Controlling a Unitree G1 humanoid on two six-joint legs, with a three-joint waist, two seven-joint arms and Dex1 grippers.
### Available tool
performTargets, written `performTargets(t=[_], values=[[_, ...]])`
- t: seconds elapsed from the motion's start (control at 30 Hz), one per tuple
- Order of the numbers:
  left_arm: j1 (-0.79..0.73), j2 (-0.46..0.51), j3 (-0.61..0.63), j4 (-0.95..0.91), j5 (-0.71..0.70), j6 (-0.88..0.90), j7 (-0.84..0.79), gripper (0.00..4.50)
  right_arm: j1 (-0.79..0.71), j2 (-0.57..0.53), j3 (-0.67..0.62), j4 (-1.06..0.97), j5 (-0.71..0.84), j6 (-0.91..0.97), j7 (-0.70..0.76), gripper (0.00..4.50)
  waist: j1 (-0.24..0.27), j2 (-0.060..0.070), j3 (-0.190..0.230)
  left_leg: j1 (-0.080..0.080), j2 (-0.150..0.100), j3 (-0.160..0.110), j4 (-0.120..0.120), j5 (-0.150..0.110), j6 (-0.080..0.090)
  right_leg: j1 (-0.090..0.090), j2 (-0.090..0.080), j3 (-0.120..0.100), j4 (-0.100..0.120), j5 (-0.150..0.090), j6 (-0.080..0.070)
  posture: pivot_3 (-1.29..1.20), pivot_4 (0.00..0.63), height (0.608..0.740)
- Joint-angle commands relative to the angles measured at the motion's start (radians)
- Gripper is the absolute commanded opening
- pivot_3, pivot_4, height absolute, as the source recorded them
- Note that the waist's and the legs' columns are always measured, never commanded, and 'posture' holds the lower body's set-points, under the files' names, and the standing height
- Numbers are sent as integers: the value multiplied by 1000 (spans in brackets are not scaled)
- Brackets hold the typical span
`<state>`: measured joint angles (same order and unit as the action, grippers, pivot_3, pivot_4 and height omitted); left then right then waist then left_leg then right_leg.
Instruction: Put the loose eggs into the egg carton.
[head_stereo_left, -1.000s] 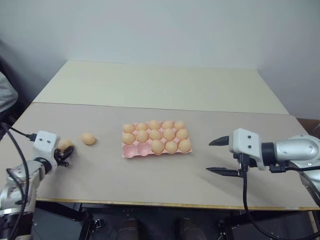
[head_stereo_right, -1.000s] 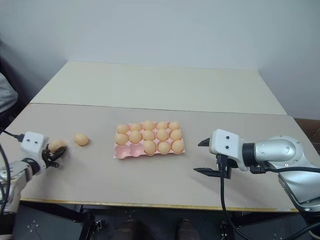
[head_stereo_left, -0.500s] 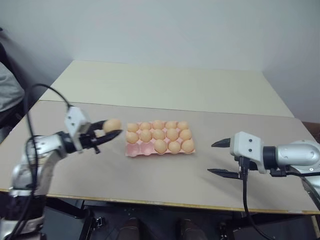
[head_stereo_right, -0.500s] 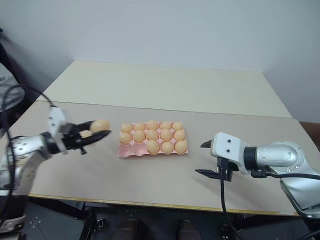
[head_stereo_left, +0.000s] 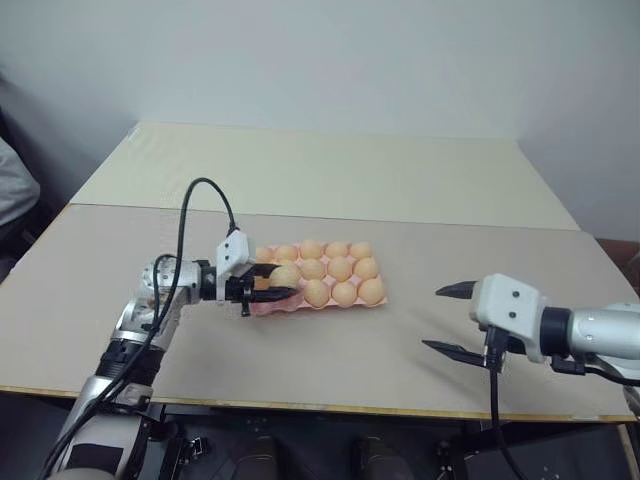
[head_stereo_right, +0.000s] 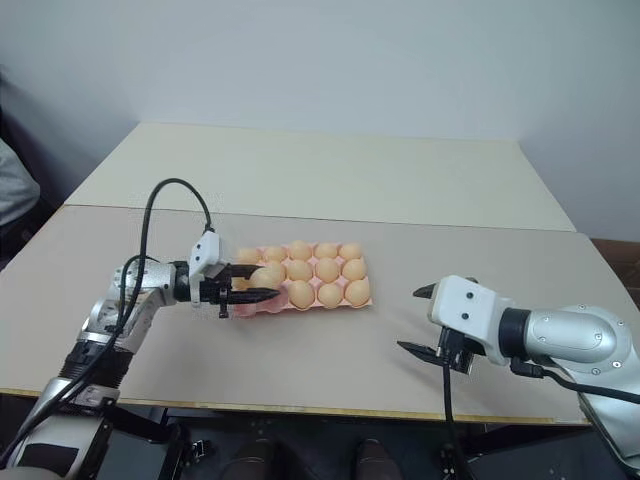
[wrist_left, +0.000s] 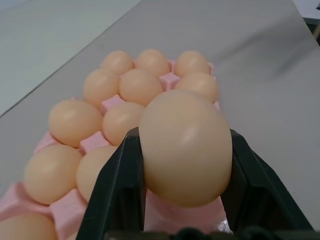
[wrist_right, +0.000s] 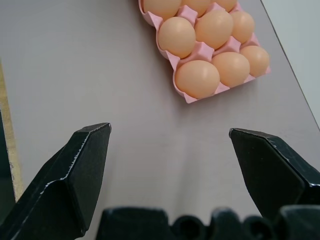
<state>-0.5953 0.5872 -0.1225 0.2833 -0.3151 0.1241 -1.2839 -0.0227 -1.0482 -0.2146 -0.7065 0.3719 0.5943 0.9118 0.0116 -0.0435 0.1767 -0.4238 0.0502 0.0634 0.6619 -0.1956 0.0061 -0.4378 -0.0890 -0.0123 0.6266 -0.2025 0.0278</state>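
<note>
The pink egg carton (head_stereo_left: 268, 306) lies mid-table with several pale orange eggs (head_stereo_left: 340, 268) in its cups. My left gripper (head_stereo_left: 283, 284) reaches in from the left over the carton's near-left corner, shut on one loose egg (wrist_left: 185, 147) that fills the space between the black fingers (wrist_left: 117, 195). The carton's filled cups (wrist_left: 75, 122) lie just beyond and below the held egg. My right gripper (head_stereo_left: 433, 318) hangs open and empty above the table, well to the right of the carton. From the right wrist, the carton's near end (wrist_right: 200, 50) is ahead of the wide-apart fingertips (wrist_right: 90, 150).
A second, paler table (head_stereo_left: 320, 170) adjoins the far side of the work table. A black cable (head_stereo_left: 200, 190) loops above my left arm. Someone's grey clothing (head_stereo_left: 15, 190) is at the left edge. The table's front edge (head_stereo_left: 330, 408) runs close below both arms.
My left gripper carried the egg from the table's left side rightward to above the carton's near-left corner, turning to point right. The right arm barely moved.
</note>
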Motion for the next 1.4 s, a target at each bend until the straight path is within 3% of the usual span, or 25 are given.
performTargets(t=[0.03,0.07,0.2,0.43,0.6,0.73,0.83,0.97,1.1,1.4], values=[[-26,2,2,5,22,-45,-14,1638,2,-1,-34,-32,-8,5,-21,4428,0,0,0,0,0,0,0,0,0,0,0,0,0,0,0,0,150,740],[-26,1,3,11,26,-51,-11,2331,2,-1,-32,-32,-8,5,-24,4428,0,0,0,0,0,0,0,0,0,0,0,0,0,0,0,0,150,740],[-29,-19,22,29,51,-103,42,3540,-7,0,-20,-21,-12,-2,-28,4428,1,0,0,0,0,0,0,0,0,0,0,0,0,0,0,0,150,740],[34,28,120,-89,-63,-58,10,3540,-32,-7,-7,8,-14,-19,-16,4428,-4,0,0,0,0,0,0,0,0,0,0,0,0,0,1,0,150,740],[189,130,252,-267,-123,12,63,3540,-57,-13,4,29,-12,-31,5,4428,-16,0,0,0,1,-1,0,0,0,0,0,0,1,0,1,0,150,740],[352,230,393,-403,-137,85,130,3540,-78,-17,20,57,-16,-49,27,4428,-16,0,0,0,1,-1,0,0,0,0,0,0,0,-2,-3,0,150,740],[509,284,569,-493,-153,144,183,3540,-111,-13,54,90,-25,-71,45,4428,-17,0,0,1,1,0,0,0,0,-1,-1,0,0,-3,-5,0,150,740],[724,287,800,-574,-147,226,246,3540,-164,-4,104,143,-38,-103,66,4428,-25,0,0,1,2,0,0,0,0,-1,-2,0,0,-4,-5,0,150,740],[880,259,940,-647,-152,270,277,3540,-215,5,147,192,-49,-138,93,4428,-21,0,0,1,2,1,0,-2,-4,-2,-2,-1,0,-4,-6,0,150,740],[1006,220,1063,-719,-160,352,365,3540,-277,20,206,283,-67,-212,158,4428,-11,0,0,1,2,1,0,-5,-9,-2,-2,-1,0,-4,-6,0,150,740]])
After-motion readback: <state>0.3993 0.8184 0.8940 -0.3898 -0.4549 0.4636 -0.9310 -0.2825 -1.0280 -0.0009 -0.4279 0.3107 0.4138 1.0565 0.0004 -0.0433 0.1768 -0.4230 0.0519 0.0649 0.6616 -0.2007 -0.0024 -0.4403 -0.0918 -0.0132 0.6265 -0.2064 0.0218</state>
